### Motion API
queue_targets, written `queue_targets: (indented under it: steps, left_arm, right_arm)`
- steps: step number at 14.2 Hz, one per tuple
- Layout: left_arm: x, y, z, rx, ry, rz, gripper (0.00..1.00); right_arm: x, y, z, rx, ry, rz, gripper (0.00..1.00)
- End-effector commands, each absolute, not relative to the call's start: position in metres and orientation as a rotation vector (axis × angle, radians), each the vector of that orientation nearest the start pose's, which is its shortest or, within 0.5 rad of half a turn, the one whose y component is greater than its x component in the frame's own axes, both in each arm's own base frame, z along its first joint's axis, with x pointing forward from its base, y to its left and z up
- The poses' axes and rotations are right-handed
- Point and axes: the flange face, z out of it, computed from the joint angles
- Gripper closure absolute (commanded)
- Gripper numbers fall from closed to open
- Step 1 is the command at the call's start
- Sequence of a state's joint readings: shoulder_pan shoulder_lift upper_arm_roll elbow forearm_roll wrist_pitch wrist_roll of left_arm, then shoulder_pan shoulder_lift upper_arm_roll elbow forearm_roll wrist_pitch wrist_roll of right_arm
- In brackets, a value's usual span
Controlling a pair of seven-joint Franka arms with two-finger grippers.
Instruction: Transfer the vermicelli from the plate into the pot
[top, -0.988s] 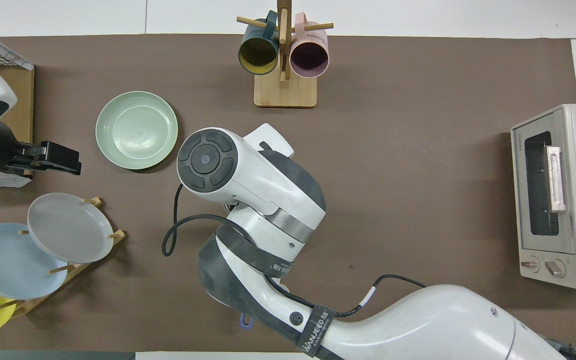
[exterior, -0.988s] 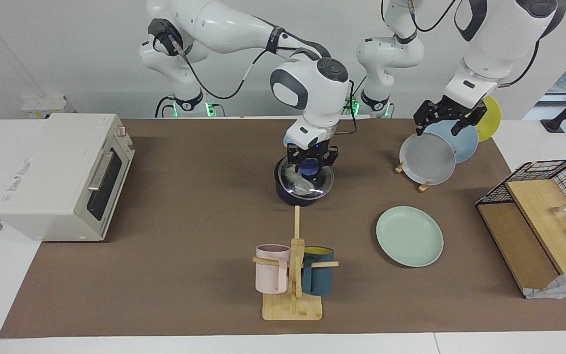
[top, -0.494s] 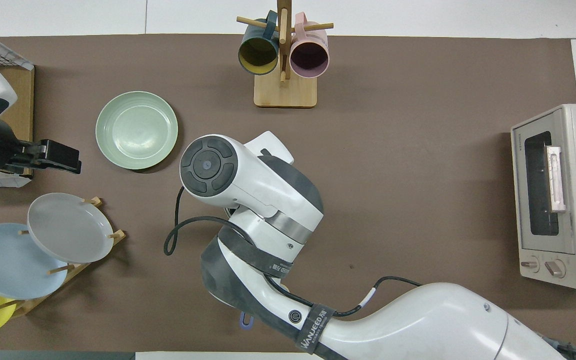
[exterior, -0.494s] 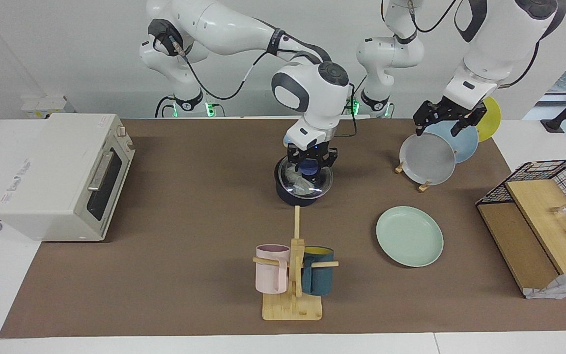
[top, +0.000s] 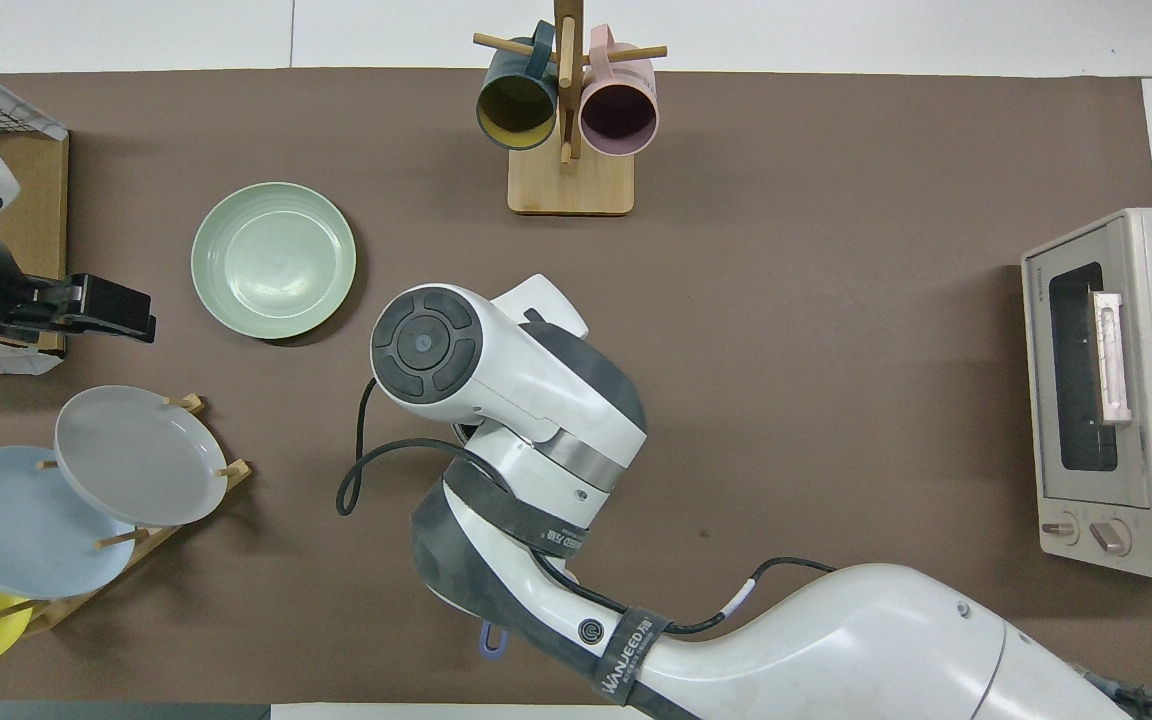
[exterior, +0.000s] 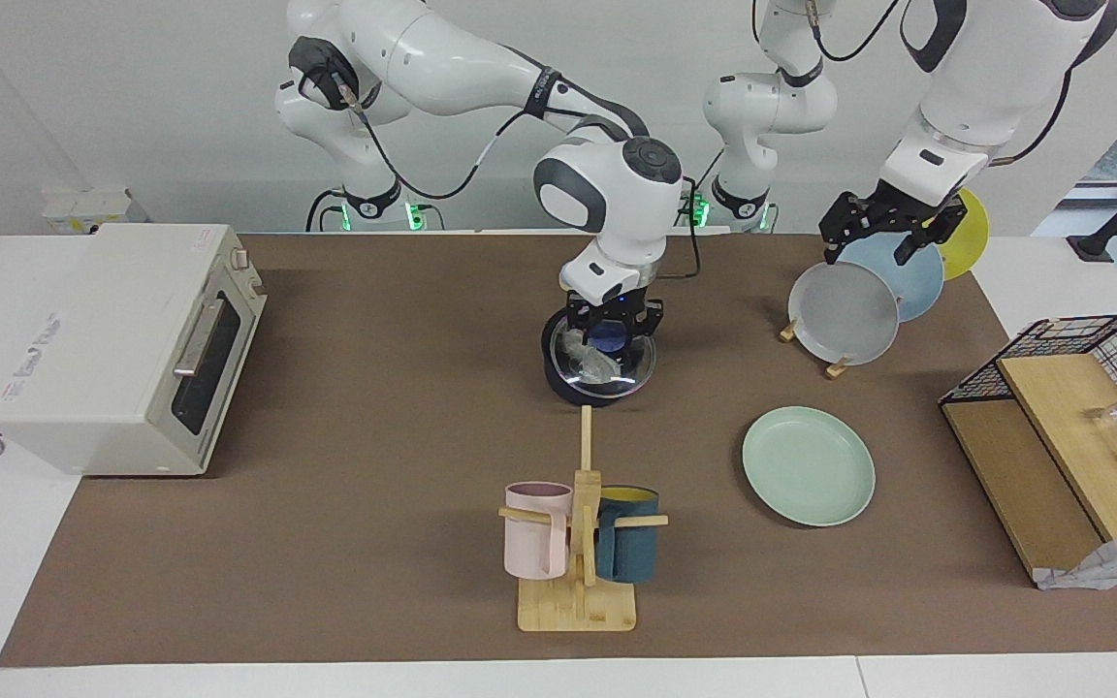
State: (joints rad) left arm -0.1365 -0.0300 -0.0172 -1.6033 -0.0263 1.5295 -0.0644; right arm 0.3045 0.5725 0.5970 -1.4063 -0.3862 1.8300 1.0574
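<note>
Brown mat [exterior: 374, 485] on a white table, toaster oven [exterior: 122, 344] at the right arm's end.

(a) Mid-table, my right gripper [exterior: 610, 334] stands over the pot [exterior: 568, 388], its fingers together on the blue knob [exterior: 607, 339] of the glass lid [exterior: 634, 364]. Over the last second my wrist has edged toward the robots and the lid has shifted slightly with it. I cannot tell whether the lid sits fully on the rim or rides just above it. The vermicelli [exterior: 586, 361] shows as a whitish tangle through the glass, inside the pot. In the overhead view my own arm hides the pot and lid.

(b) The mug rack [exterior: 580, 543] stands farther from the robots than the pot and has not moved.

(c) The plate [exterior: 808, 465] lies bare toward the left arm's end, with no noodles on it. I judge the transfer itself done; only the lid remains in hand.

(d) My left gripper [exterior: 867, 247] hangs over the grey plate [exterior: 845, 312] in its rack, fingers apart and holding nothing. It has lifted a little, and this arm waits.

(e) The wire basket [exterior: 1053, 339] is at the left arm's end.

Risk, as I judge it: letting go before the lid is seated could leave it tilted on the rim.
</note>
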Motion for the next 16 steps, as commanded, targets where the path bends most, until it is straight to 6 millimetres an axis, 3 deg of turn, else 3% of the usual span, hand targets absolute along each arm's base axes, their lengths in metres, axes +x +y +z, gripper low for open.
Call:
queue_targets:
  steps: [1, 5, 11, 16]
  left_arm:
    - [0.529, -0.081, 0.628, -3.143, 0.143, 0.083, 0.00]
    - [0.529, -0.080, 0.626, -3.143, 0.138, 0.088, 0.00]
    - [0.529, -0.080, 0.627, -3.143, 0.141, 0.088, 0.00]
    - [0.529, -0.080, 0.627, -3.143, 0.141, 0.088, 0.00]
  right_arm:
    - [0.501, 0.471, 0.421, -3.200, 0.219, -0.061, 1.00]
    - [0.492, 0.467, 0.439, -3.201, 0.210, -0.116, 1.00]
    - [0.478, 0.461, 0.420, -3.216, 0.208, -0.105, 1.00]
    - [0.479, 0.458, 0.416, -3.213, 0.217, -0.105, 1.00]
